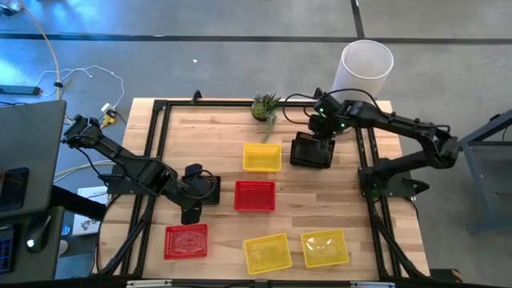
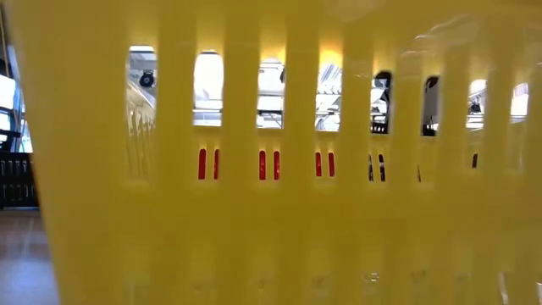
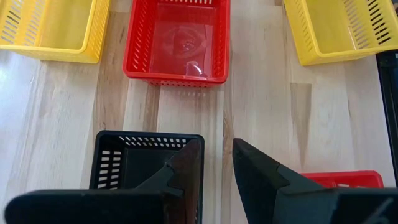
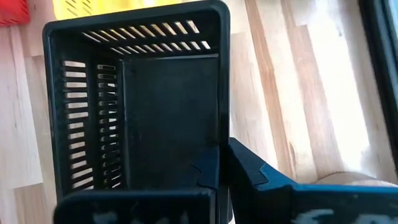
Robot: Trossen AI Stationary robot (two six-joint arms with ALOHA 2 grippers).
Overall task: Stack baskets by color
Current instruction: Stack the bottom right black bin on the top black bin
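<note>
- Only the right gripper grips a black basket: the left gripper (image 1: 194, 194) is at the table's left-centre, its fingers part open and empty above a black basket (image 3: 146, 163).
- Right gripper (image 1: 322, 132) is at the far right of the table, fingers pinched together on the wall of a second black basket (image 4: 140, 99), which is held above the wood just beside a yellow one.
- Wooden table (image 1: 320, 200) with a dark frame carries everything; no brand, label or writing can be read on any item.
- White cylinder (image 1: 364, 66) stands at the far right corner.
- Yellow baskets: one (image 1: 262, 157) near the far centre, two at the near edge, (image 1: 268, 252) and (image 1: 325, 247), just beside each other. One fills the low view (image 2: 271, 220).
- Red baskets: one (image 1: 254, 195) at centre, near the left gripper; another (image 1: 186, 241) at the near left.
- Small green plant (image 1: 266, 106) stands at the far edge.
</note>
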